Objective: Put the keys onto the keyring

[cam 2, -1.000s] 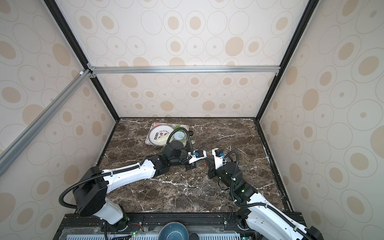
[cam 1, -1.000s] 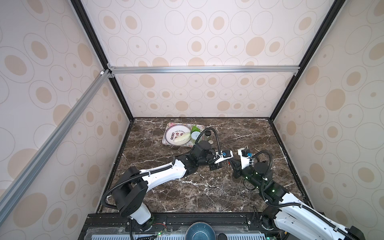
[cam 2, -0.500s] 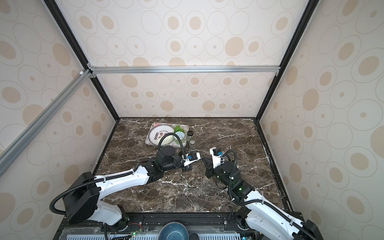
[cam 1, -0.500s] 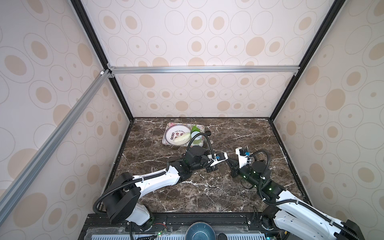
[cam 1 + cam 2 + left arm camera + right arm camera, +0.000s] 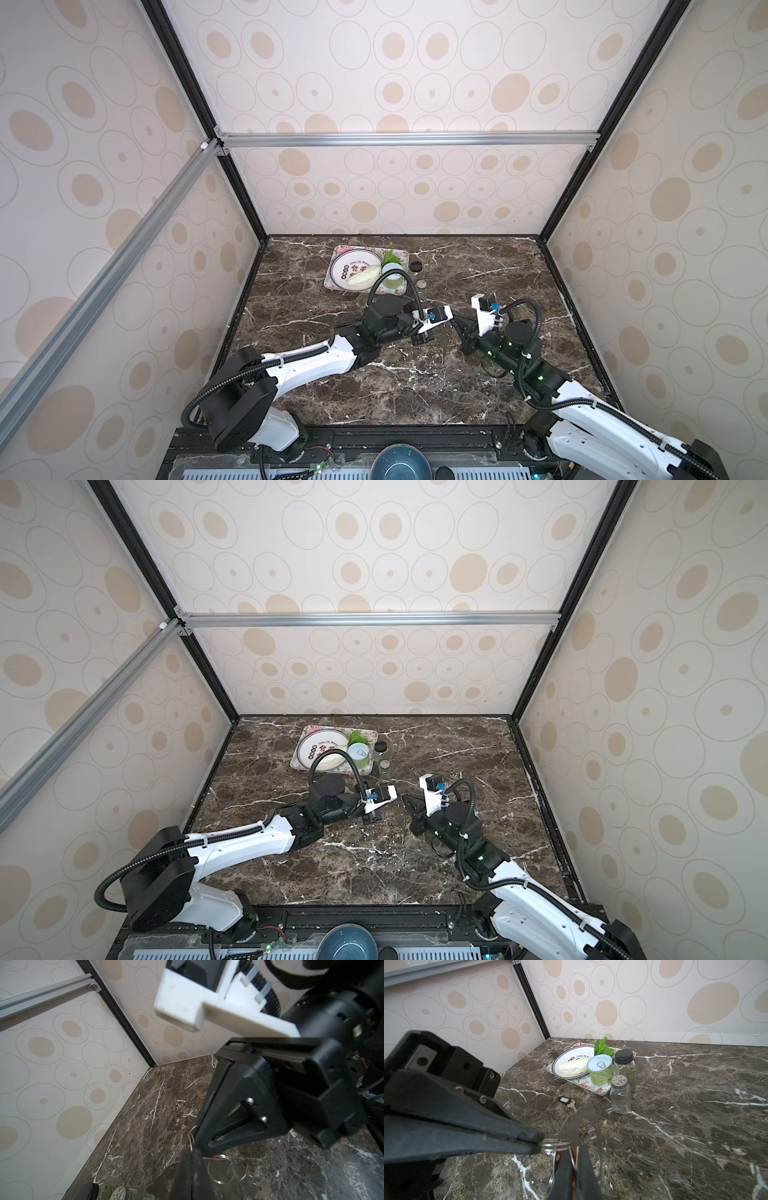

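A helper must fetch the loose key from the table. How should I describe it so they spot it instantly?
Find the floral tray at the back of the marble table, then the bare marble on its robot-facing side, near the clear shaker. The key lies flat there: small, metal, joined to a black tag with a white centre, unlike the upright shaker and herb jar.

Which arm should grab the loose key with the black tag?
Likely left. The left tool and right tool are both shut on the keyring, but the key lies by the tray, nearer the left arm.
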`<act>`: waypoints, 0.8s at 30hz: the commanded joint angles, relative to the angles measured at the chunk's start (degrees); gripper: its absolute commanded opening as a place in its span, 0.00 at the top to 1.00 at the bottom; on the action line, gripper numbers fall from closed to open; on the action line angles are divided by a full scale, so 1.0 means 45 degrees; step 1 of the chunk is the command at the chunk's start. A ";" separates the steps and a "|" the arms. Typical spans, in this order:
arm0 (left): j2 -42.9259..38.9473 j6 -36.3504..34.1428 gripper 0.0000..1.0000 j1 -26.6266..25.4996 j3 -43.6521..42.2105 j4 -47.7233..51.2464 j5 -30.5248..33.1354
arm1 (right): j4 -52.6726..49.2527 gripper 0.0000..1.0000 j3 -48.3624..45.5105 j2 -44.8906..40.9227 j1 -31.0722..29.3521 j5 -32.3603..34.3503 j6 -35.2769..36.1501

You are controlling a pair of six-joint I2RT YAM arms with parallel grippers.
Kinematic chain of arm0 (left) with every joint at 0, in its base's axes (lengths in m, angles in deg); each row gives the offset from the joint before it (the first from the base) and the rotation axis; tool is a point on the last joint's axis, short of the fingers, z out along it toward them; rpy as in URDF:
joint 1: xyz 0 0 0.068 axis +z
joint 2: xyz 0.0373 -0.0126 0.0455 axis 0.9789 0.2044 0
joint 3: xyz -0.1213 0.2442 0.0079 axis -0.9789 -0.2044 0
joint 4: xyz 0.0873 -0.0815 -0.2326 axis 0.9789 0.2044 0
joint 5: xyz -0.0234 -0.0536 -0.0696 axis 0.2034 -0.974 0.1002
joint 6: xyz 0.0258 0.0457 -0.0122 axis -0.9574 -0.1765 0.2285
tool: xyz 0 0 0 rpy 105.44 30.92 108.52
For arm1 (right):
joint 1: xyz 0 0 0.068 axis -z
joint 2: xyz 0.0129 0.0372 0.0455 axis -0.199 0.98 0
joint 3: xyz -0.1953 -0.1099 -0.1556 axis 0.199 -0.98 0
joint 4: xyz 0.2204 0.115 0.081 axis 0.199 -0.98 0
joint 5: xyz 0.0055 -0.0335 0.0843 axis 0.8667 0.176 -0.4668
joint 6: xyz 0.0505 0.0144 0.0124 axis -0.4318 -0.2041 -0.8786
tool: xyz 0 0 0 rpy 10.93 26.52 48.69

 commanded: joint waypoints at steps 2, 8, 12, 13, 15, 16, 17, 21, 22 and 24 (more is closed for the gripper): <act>-0.0380 -0.0107 0.92 -0.0055 0.0432 -0.0453 -0.0208 | -0.0288 1.00 -0.0219 -0.0461 0.0187 0.0381 0.0206; -0.0386 -0.0222 0.70 -0.0061 0.0477 -0.0220 -0.0078 | -0.0534 1.00 -0.0163 -0.0842 0.0187 0.0431 0.0382; -0.0612 -0.0188 0.68 -0.0062 0.0367 -0.0215 0.0033 | -0.0756 1.00 -0.0068 -0.0929 0.0175 0.0421 0.0521; -0.0665 -0.0158 0.68 -0.0061 0.0344 -0.0229 0.0110 | -0.0839 1.00 -0.0023 -0.0935 0.0158 0.0407 0.0599; -0.0837 -0.0054 0.67 -0.0044 0.0298 -0.0232 0.0408 | -0.1223 1.00 0.0206 -0.0863 0.0066 0.0685 0.0579; -0.0910 0.0034 0.67 -0.0053 0.0257 -0.0261 0.0570 | -0.1764 1.00 0.0504 -0.0817 -0.0026 0.1065 0.0326; -0.1017 0.0146 0.67 -0.0043 0.0192 -0.0316 0.0814 | -0.2427 1.00 0.0973 -0.0736 -0.0159 0.1453 0.0087; -0.1759 0.0616 0.65 -0.0050 -0.0257 -0.0339 0.2203 | -0.5784 1.00 0.3487 0.0037 -0.0876 0.2743 -0.0230; -0.1986 0.0703 0.65 -0.0024 -0.0348 -0.0254 0.2539 | -0.6421 1.00 0.3971 0.0299 -0.1042 0.3016 -0.0176; -0.2533 0.0903 0.62 -0.0018 -0.0677 -0.0284 0.3133 | -0.7419 1.00 0.4804 0.0914 -0.1302 0.3368 -0.0082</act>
